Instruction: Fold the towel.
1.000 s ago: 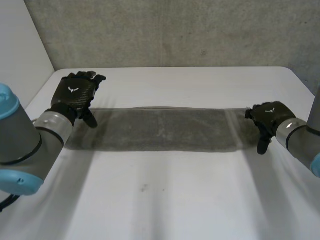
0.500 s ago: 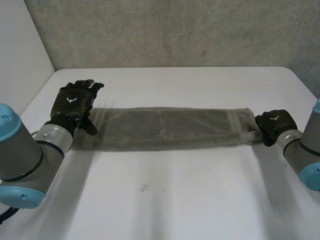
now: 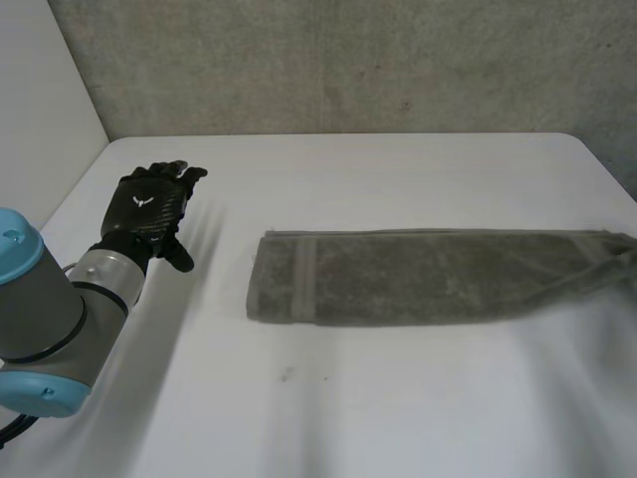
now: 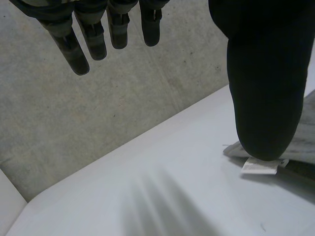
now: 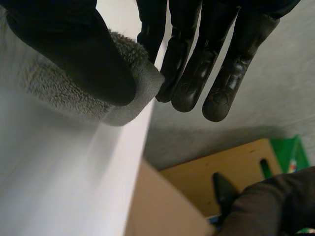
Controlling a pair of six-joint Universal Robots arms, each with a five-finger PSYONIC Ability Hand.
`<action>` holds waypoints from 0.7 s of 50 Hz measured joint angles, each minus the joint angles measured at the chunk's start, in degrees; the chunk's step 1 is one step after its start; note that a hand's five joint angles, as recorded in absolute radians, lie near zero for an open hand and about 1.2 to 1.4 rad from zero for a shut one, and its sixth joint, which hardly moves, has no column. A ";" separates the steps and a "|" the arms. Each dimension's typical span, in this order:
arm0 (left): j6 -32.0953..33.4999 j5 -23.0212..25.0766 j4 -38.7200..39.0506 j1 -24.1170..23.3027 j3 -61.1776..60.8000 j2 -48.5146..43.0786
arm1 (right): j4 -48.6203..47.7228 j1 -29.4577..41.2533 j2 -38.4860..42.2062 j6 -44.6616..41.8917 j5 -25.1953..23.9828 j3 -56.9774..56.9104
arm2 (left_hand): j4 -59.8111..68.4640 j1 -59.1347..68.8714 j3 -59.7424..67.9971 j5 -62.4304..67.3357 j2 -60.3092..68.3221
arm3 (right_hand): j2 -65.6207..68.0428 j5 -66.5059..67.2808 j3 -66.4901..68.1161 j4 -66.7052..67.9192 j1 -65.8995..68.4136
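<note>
The towel (image 3: 438,276) lies as a long folded strip on the table (image 3: 328,418), from mid-frame to the right edge. The right hand (image 5: 69,44) pinches one end of it between the thumb and straight fingers (image 5: 197,64). The left hand (image 3: 149,204), at the upper left, hovers apart from the cloth, fingers straight and spread, holding nothing. The cloth looks soft, light and limp and would likely sag and drag, so the free end's corners, by the stitched band (image 3: 304,279), seem the best hold.
</note>
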 measured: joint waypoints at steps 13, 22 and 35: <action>0.00 -0.17 0.05 0.24 0.04 0.07 | -2.51 22.41 -7.88 11.89 -12.08 -3.84 | -0.03 0.00 0.00 0.00 0.00 | 0.38 0.49 0.03 0.16 0.48; 0.00 -0.25 0.04 0.35 -0.03 0.51 | -4.42 42.90 2.32 5.95 -22.36 -9.68 | -0.03 0.00 0.00 0.00 0.00 | 0.38 0.65 0.16 0.26 0.47; 0.04 -0.23 0.08 0.21 -0.37 1.36 | -4.39 51.93 15.31 -2.64 -19.93 -13.64 | -0.03 -0.18 0.00 0.00 0.00 | -52.15 -48.86 -52.36 -52.61 -41.19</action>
